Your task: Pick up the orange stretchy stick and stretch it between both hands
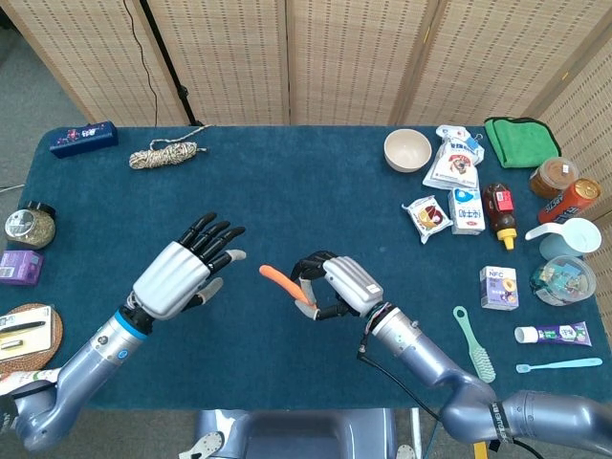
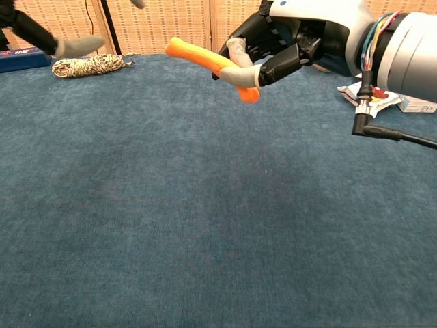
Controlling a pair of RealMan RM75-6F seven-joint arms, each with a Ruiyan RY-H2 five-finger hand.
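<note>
Mid-table, above the blue cloth, right hand holds the orange stretchy stick clear of the surface: fingers curled around the stick's right end, free end angled up and toward the left hand. Chest view confirms: stick pinched between thumb and fingers, roughly two thirds of it sticking out past the grip, the cloth well below, so it's airborne. Left hand is raised just left of the stick, palm down-ish, fingers spread and straight, holding nothing; clear gap between its fingertips and the stick's free end. Chest view only catches a fingertip or two of that hand at the top left edge, so finger spread there is hard to judge. Rest of the table: coil of rope and a dark blue box at the far left, white bowl at the far right of centre, green cloth in the far right corner, snack packets and milk cartons beside the bowl, sauce bottle, teal brush and toothbrush near the right front edge, jar at the left edge.
</note>
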